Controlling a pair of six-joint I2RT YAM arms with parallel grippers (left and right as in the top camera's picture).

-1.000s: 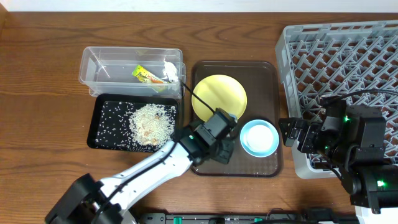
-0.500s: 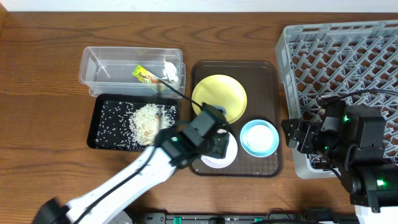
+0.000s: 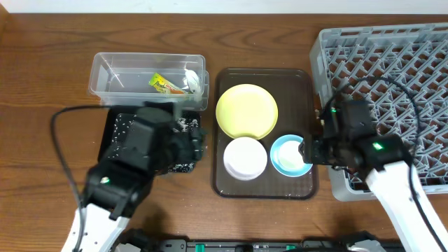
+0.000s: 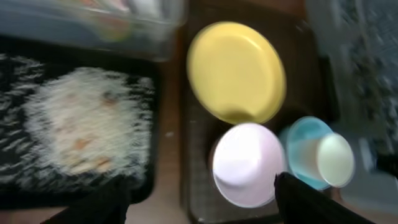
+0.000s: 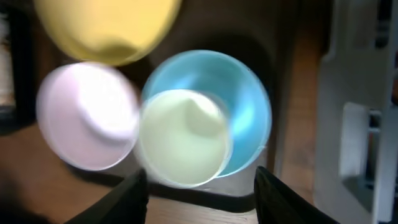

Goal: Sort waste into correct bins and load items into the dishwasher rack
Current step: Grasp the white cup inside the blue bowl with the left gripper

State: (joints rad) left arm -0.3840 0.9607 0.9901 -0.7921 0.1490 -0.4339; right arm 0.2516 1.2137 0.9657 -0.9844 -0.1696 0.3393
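**Both pincers wide open, four dishes on the brown tray**

The left pincer (image 3: 197, 142) hangs above the right end of the black tray (image 4: 18, 180). Its two fingers are spread wide and there is nothing between them. In the left wrist view the rice (image 4: 81, 124) lies as one pale heap in the middle of this tray, with loose grains around it. On the far side, just beside the black tray, stands the clear tub (image 3: 105, 77). Inside it, toward its right end, are the green-and-orange wrapper (image 3: 162, 85) and a piece of white paper (image 3: 192, 80).

The brown tray (image 3: 262, 71) is in the middle of the desk (image 3: 42, 84), to the right of the tub and the black tray. It carries four dishes. The yellow plate (image 3: 246, 110) is on the far half. The white bowl (image 3: 245, 158) is at the near left, and the blue bowl (image 3: 283, 157), with a white cup in it, is at the near right, just beside the white one.

The right pincer (image 3: 308, 150) is over the right edge of the blue bowl. Its fingers are also far apart and grip nothing. The right wrist view is blurred, so I cannot tell if a finger touches the bowl.

The rack (image 3: 392, 63) stands at the right side of the desk, just beside the brown tray. The right arm reaches across its near left corner.
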